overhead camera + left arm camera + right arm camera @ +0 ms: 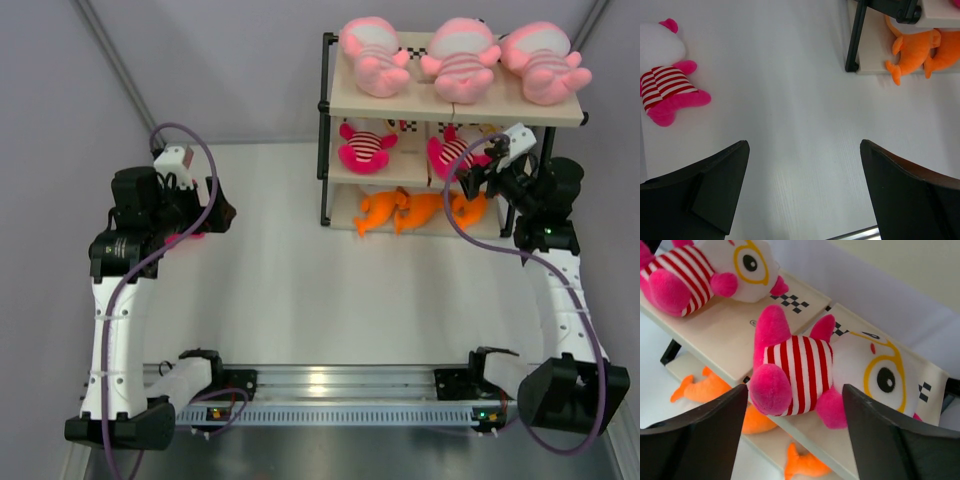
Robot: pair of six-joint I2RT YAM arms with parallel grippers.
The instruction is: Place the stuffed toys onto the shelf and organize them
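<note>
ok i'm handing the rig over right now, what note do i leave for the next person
Left gripper open, empty, above the table near the last hot-pink toy, which lies off the shelf.
Right gripper open, empty, at the middle tier facing two hot-pink toys.
Done: pale pink toys on top, orange fish at the bottom.
Left: shelve the last hot-pink toy in the middle tier.
</note>
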